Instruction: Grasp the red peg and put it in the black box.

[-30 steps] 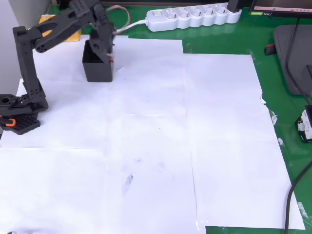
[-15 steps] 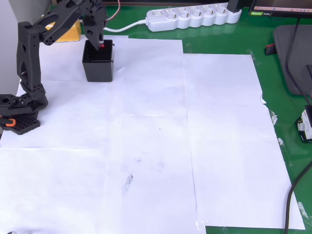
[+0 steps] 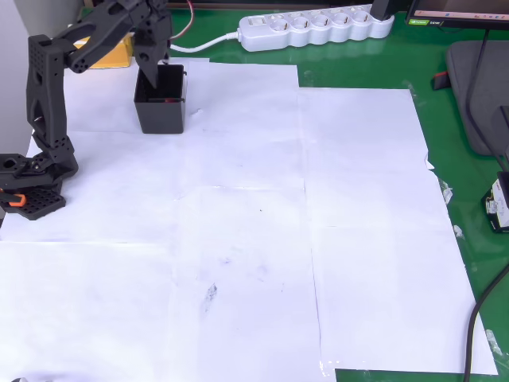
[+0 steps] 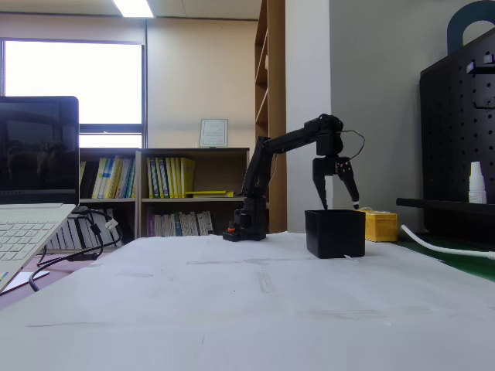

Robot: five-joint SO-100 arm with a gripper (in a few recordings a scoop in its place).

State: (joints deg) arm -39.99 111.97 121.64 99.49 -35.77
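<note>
The gripper point(image 4: 340, 202) hangs above the black box point(image 3: 160, 111) with its fingers spread apart, as the fixed view shows plainly; nothing sits between them. Half a second ago the overhead view showed a red spot at the fingertips just over the opening. Now a small red fleck lies inside the box, near its back wall, and that is probably the red peg point(image 3: 165, 100), though it is too small there to be certain. So the peg appears to have been let go and dropped in, which would mean the placing is done and only the arm's retreat is left.

The box stands at the far left corner of the white paper sheets point(image 3: 262, 239) covering the green table point(image 3: 461, 72), with a yellow box point(image 4: 380, 226) just behind it and a white power strip point(image 3: 314, 28) along the far edge.
</note>
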